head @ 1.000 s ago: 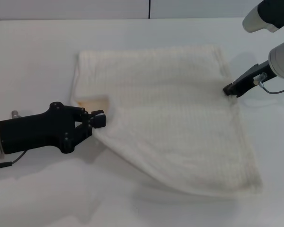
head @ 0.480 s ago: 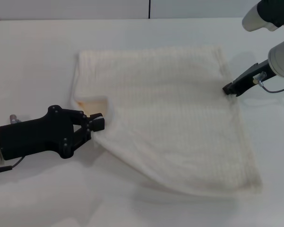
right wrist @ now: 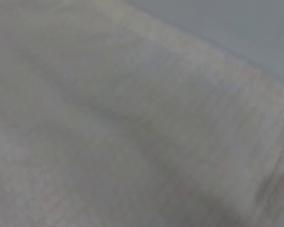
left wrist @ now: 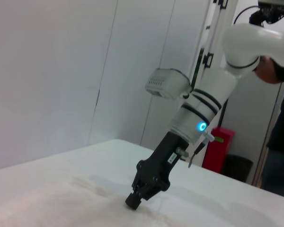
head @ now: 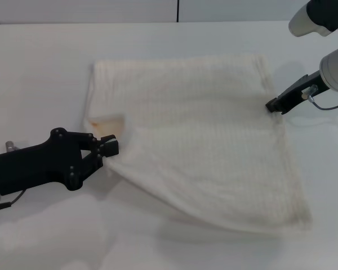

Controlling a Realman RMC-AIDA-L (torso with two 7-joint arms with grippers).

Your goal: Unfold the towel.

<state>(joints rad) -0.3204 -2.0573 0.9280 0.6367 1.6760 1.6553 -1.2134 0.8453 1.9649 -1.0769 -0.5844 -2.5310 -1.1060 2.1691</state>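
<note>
The towel point(head: 203, 140) lies on the white desk point(head: 39, 73), one layer still folded over. My left gripper point(head: 108, 147), at eight o'clock, has its jaws pinched on the towel's loose corner. My right gripper point(head: 272, 106), at two o'clock, presses the far edge; its jaws are shut. If that pinned edge slides, I think the whole towel would drag.
</note>
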